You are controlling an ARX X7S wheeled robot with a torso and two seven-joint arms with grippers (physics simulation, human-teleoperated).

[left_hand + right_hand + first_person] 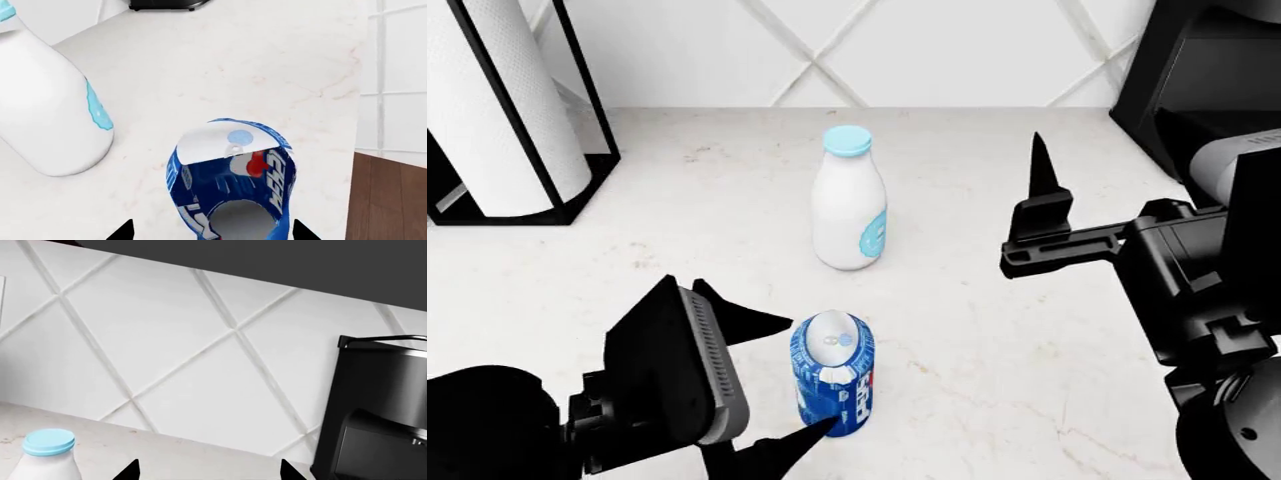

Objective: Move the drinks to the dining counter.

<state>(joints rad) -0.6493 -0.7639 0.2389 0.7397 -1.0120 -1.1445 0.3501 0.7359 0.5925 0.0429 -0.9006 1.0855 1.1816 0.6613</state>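
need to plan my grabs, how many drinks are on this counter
2: the Pepsi can stands between the left gripper's open fingers; the milk bottle stands behind it, mid-counter. None seem hidden.

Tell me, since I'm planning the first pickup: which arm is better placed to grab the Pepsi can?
Left. Its open fingers already flank the Pepsi can, one on each side. The right gripper sits farther off, open, nearer the milk bottle.

A small blue Pepsi soda can with a silver top (833,388) stands upright on marbled white countertop at the lower centre of the head view. Above it in the frame, well apart, a taller white milk bottle with light-blue cap and label (849,204) stands upright near centre.
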